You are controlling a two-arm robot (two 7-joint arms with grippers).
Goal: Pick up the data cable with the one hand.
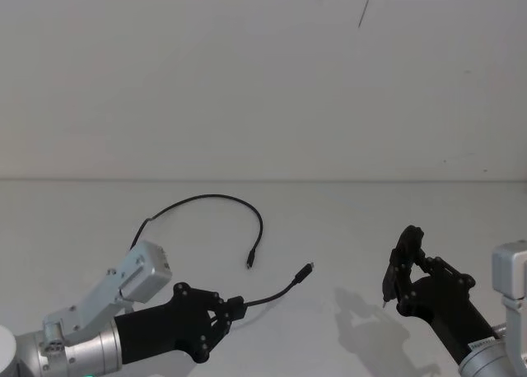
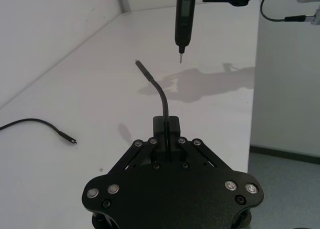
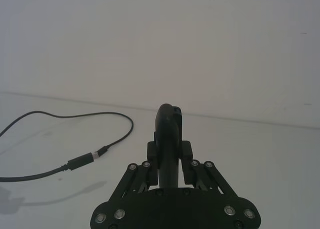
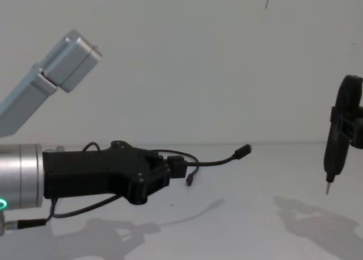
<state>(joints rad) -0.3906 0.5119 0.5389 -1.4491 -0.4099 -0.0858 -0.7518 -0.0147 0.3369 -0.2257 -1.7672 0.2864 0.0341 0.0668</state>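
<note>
The data cable [image 1: 210, 197] is a thin black cord. My left gripper [image 1: 234, 308], the blocky black one on the silver arm, is shut on it near one end. That short end sticks out past the fingers [image 2: 166, 125] and its plug [image 4: 245, 151] hangs above the table, casting a shadow. The rest of the cord loops back over the table to the other plug [image 1: 249, 262]. My right gripper [image 1: 403, 272] stands at the right, apart from the cable, shut on a slim black tool [image 4: 338, 136] with a pointed metal tip.
The white table [image 1: 346, 221] runs back to a plain white wall. In the left wrist view the table's edge [image 2: 252, 114] drops off to the floor beyond the right arm's tool [image 2: 181, 19].
</note>
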